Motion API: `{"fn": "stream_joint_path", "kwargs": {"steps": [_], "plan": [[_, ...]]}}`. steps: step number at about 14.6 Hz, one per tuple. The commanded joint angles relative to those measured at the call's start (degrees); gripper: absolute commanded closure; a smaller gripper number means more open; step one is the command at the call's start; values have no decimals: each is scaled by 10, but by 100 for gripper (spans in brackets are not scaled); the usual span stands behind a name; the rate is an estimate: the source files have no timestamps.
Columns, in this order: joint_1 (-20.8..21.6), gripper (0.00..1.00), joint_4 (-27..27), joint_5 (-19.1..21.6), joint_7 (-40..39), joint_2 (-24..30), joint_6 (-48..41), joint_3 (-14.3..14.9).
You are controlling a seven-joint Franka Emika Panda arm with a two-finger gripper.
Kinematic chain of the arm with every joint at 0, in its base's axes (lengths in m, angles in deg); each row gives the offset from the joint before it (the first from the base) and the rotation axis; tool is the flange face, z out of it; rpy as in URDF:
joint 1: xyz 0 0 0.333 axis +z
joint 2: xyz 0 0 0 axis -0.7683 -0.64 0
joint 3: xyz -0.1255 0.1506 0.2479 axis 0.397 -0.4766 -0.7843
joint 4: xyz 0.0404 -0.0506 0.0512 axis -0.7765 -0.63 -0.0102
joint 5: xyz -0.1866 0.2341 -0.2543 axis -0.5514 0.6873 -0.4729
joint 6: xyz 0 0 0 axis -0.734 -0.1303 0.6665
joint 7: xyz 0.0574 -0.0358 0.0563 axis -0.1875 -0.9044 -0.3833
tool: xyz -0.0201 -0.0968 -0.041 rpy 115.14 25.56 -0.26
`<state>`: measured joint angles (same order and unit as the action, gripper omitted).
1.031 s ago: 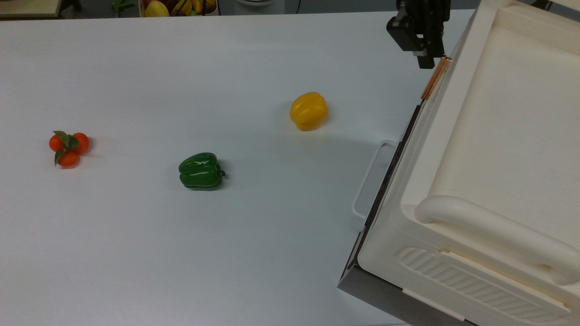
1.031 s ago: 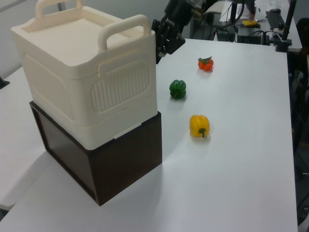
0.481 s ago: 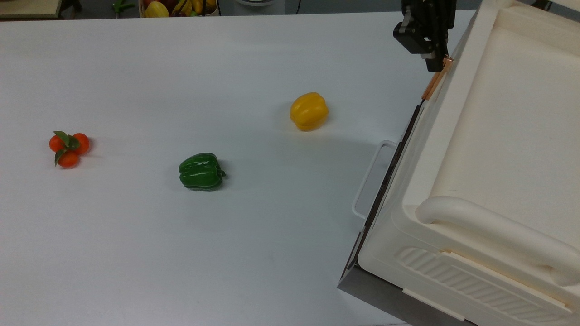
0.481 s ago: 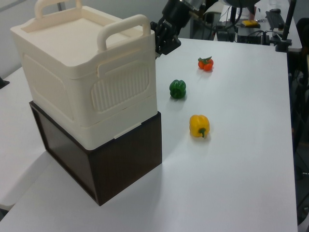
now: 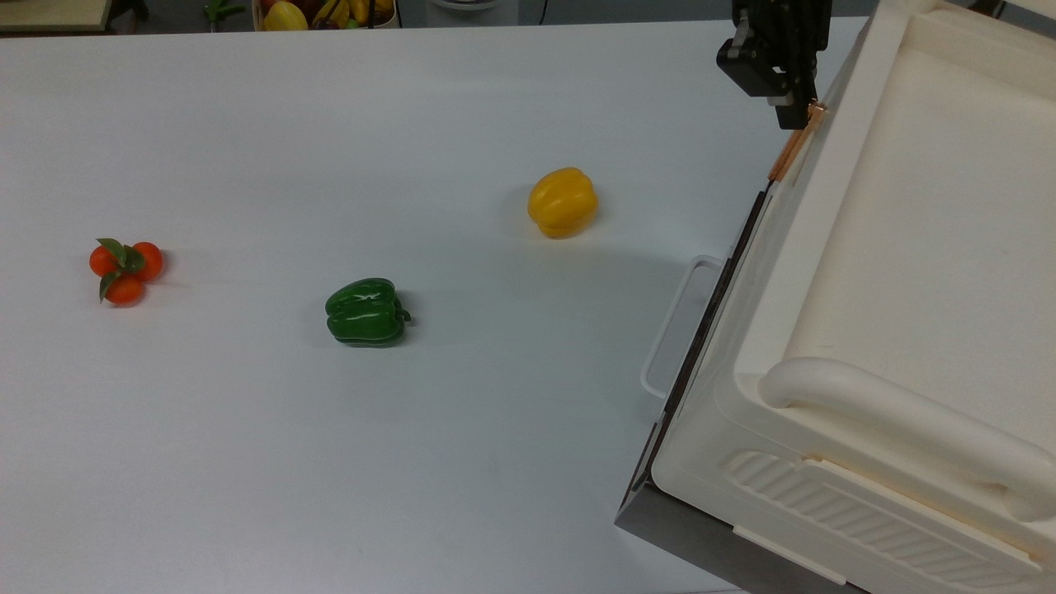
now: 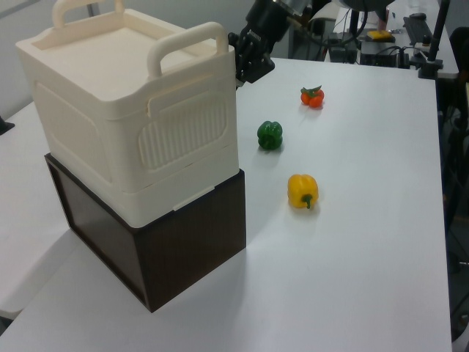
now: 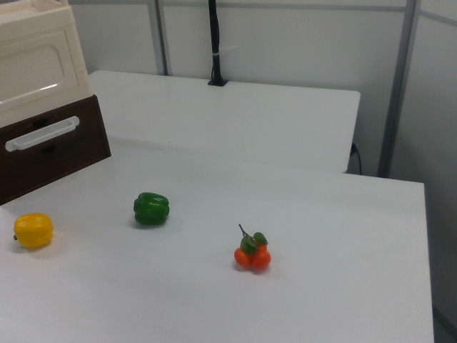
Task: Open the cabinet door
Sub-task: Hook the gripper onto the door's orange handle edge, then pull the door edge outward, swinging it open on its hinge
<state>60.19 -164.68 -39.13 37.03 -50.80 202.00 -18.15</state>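
Observation:
The cabinet (image 5: 899,272) is a large cream-white box with a thick rounded top handle, standing on a dark base at the top view's right. Its door faces the table; in the right view the cabinet door (image 7: 32,68) shows a recessed rectangular inset and lies flush. A copper bar handle (image 5: 794,147) sits at the door's far end in the top view. My black gripper (image 5: 794,115) hangs right at the upper end of that bar, touching or nearly touching it. In the left view the gripper (image 6: 249,62) is beside the cabinet's (image 6: 132,125) far front corner.
On the white table lie a yellow pepper (image 5: 563,201), a green pepper (image 5: 365,310) and a cluster of small orange fruits (image 5: 125,266). A white loop handle (image 5: 672,330) sticks out from the dark base. A fruit basket (image 5: 326,12) is at the far edge.
Over the last second my gripper moved toward the top view's right and onto the copper bar's end. In the last half second it has hardly moved. The door looks unchanged.

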Motion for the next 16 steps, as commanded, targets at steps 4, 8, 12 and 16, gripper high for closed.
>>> {"fn": "stream_joint_path", "kwargs": {"steps": [4, 8, 12, 16], "plan": [[-41, 100, -17, 3, 3, 48, -91, -5], [-61, 100, -18, 3, 2, 55, -130, -3], [-93, 100, -20, 3, 1, 55, -146, -1], [-132, 98, -21, 6, 1, 55, -145, 1]]}}
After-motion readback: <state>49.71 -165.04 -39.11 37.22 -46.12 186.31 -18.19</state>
